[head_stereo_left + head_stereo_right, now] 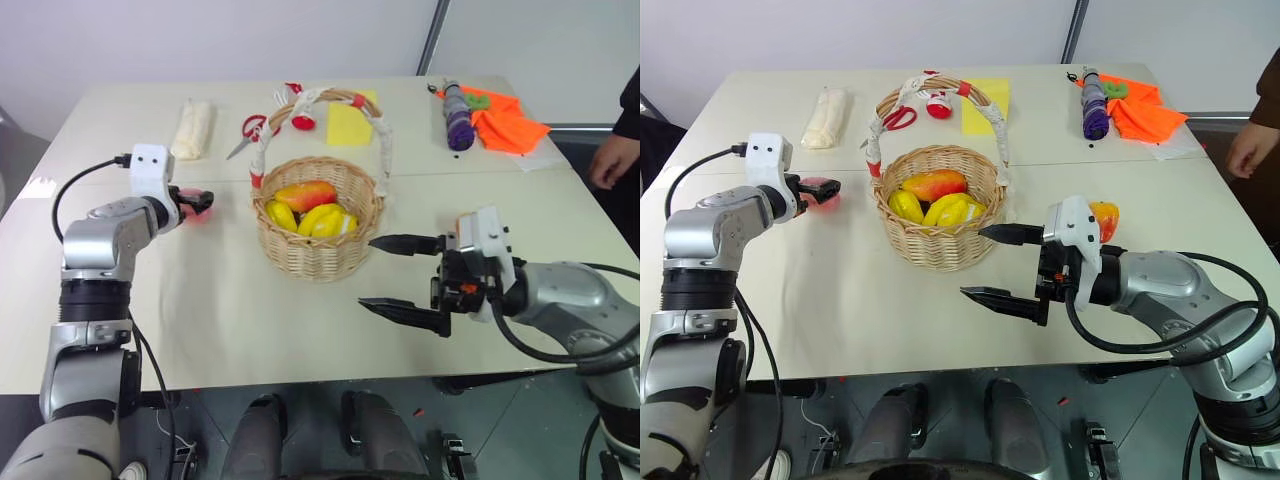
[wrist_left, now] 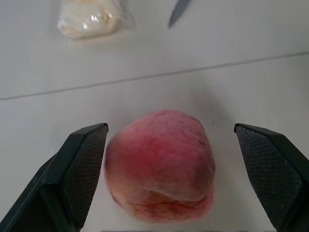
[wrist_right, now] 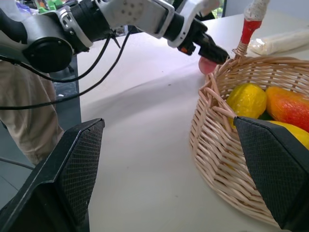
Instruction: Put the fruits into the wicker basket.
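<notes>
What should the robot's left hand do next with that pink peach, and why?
Probably ease forward a little and close. The left gripper is open, its fingers either side of the peach, which sits on the table outside the wicker basket.

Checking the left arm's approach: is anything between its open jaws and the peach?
No. In the left wrist view the peach sits on bare table between the left gripper's open jaws.

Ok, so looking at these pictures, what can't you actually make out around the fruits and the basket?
- Peach: in the head views the left end effector hides most of it, but the left wrist view has it all in frame.
- Second fruit: the right arm covers part of it.
- Wicker basket: its floor is buried under bananas and a mango.
</notes>
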Controlling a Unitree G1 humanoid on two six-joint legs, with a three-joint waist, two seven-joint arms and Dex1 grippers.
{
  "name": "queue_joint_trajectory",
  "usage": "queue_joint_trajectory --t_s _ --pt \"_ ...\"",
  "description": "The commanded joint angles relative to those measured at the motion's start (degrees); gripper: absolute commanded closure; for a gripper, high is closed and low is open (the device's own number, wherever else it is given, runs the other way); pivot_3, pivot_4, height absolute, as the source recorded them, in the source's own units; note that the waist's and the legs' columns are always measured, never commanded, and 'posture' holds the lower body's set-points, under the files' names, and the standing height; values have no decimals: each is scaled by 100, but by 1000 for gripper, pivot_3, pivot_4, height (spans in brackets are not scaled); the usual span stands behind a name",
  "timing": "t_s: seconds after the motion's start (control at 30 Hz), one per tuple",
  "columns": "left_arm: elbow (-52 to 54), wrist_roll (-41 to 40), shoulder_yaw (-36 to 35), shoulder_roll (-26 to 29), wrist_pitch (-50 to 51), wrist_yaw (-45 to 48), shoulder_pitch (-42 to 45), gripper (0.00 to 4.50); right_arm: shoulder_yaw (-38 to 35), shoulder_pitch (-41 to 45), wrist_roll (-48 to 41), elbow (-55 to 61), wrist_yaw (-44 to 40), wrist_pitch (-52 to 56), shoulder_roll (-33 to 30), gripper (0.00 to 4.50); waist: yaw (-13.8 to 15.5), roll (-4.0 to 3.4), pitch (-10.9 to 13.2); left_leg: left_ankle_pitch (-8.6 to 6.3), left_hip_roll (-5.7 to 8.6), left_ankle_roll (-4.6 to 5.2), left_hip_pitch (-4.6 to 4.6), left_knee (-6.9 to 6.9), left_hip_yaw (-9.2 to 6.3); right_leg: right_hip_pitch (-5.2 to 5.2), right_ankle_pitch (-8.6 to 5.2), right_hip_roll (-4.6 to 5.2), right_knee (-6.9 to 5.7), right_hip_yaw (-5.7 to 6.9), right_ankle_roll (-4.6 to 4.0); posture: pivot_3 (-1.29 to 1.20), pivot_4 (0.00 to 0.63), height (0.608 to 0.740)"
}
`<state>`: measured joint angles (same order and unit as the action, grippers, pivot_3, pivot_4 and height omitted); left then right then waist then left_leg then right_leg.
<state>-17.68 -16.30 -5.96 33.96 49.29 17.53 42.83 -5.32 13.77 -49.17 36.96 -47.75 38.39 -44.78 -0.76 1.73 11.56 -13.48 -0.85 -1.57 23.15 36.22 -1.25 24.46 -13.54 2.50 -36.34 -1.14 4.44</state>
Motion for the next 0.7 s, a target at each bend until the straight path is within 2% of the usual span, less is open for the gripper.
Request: queue_joint_trajectory --t_s 0.03,0.13,0.27,0.4,0.57,0.63,0.7 --pt "-121 204 123 103 -122 203 164 0 -33 171 41 184 123 -145 92 48 6 0 0 0 0 0 0 0 -1 0 0 0 0 1 0 0 150 740" --pt "-209 269 116 85 -158 295 151 0 -32 209 108 169 153 -174 125 48 12 0 0 0 0 0 2 3 -2 0 1 1 -1 1 -1 0 150 740" --pt "-148 371 48 157 -174 310 75 1273 -67 231 152 140 174 -208 122 0 14 0 0 0 0 0 7 5 -6 0 1 3 -1 5 0 0 150 740" --pt "453 268 -214 369 -273 518 -316 1273 -167 248 180 68 178 -267 83 0 -20 0 0 0 0 0 6 5 -7 0 1 3 -1 6 0 0 150 740" --pt "2662 -1014 -1244 718 -586 1991 -1804 1273 -503 185 205 -272 218 -409 119 0 -14 0 0 0 -10 0 7 0 -6 8 1 6 -5 4 -1 0 150 740" --pt "3855 -2048 -1697 768 -334 2632 -2396 1273 -623 160 248 -504 216 -487 161 0 13 0 0 1 -14 -1 11 2 -8 9 0 11 -4 6 -4 0 150 740" --pt "4651 -2821 -1714 775 43 2717 -2415 1273 -620 199 379 -779 176 -567 167 0 87 0 0 2 -15 -3 15 5 -10 6 -9 24 0 6 -20 0 150 740"
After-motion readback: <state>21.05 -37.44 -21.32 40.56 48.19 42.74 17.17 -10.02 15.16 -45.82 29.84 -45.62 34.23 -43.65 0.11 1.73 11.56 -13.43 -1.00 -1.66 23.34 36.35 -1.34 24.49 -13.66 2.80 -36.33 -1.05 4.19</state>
